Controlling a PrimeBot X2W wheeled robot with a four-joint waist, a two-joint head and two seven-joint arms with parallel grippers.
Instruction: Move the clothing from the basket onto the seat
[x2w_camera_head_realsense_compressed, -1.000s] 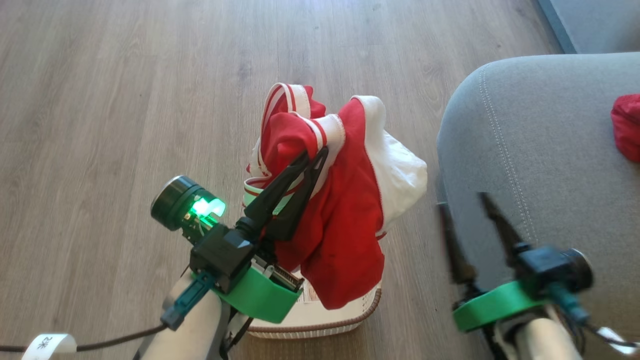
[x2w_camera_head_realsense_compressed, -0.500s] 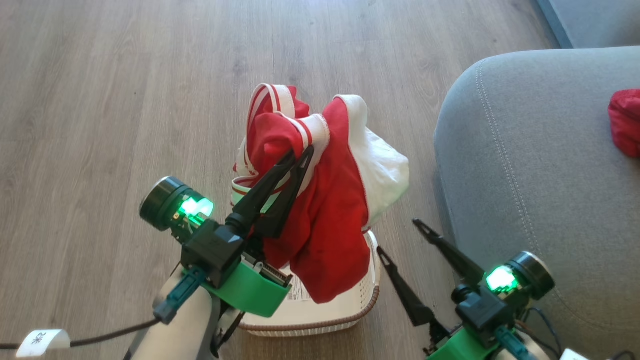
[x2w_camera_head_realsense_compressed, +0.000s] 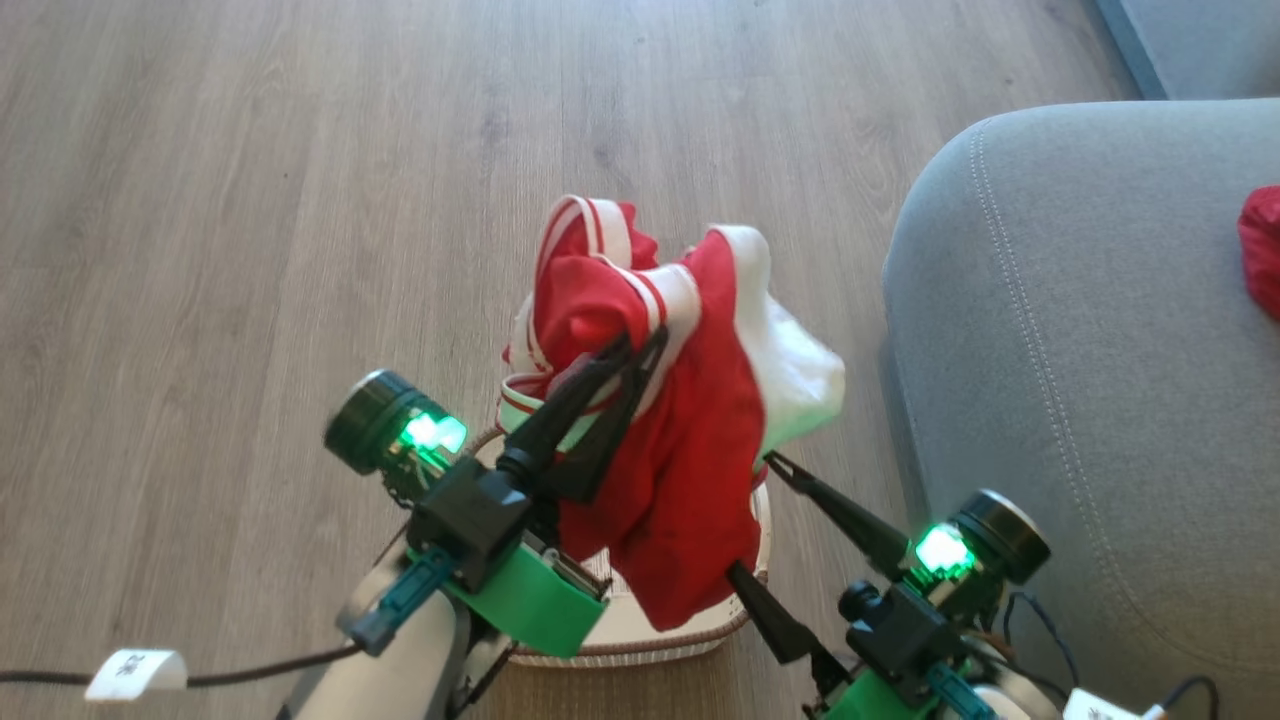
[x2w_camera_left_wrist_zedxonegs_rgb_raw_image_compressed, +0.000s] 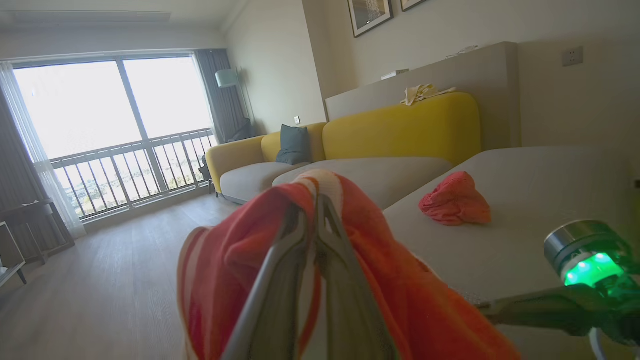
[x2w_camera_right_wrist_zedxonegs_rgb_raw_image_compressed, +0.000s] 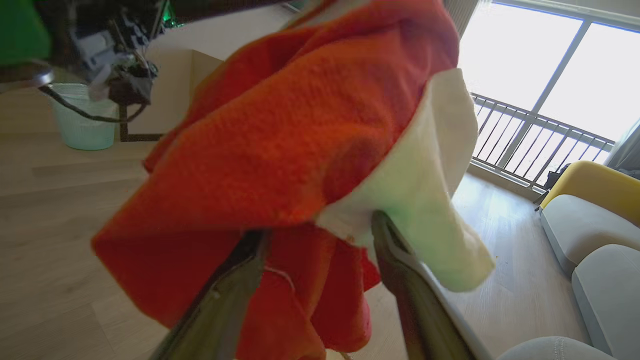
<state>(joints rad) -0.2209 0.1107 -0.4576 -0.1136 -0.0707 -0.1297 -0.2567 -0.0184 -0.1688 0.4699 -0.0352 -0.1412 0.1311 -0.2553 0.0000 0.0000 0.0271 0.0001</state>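
head: looked steeply down at basket (x2w_camera_head_realsense_compressed: 640, 650) and floor (x2w_camera_head_realsense_compressed: 250, 200) | left wrist: faced along seat (x2w_camera_left_wrist_zedxonegs_rgb_raw_image_compressed: 525, 210), level | right wrist: close beneath red garment (x2w_camera_right_wrist_zedxonegs_rgb_raw_image_compressed: 280, 135), shared by all

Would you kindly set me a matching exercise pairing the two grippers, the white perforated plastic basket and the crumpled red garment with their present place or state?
Things:
1 left gripper
2 right gripper
3 white perforated plastic basket
4 crumpled red garment

Places or states:
A lying on the grey fabric seat
B shut on the red-and-white striped garment
C open, fingers at the hanging cloth's lower edge
D standing on the wooden floor

Pairs: 1-B, 2-C, 3-D, 4-A
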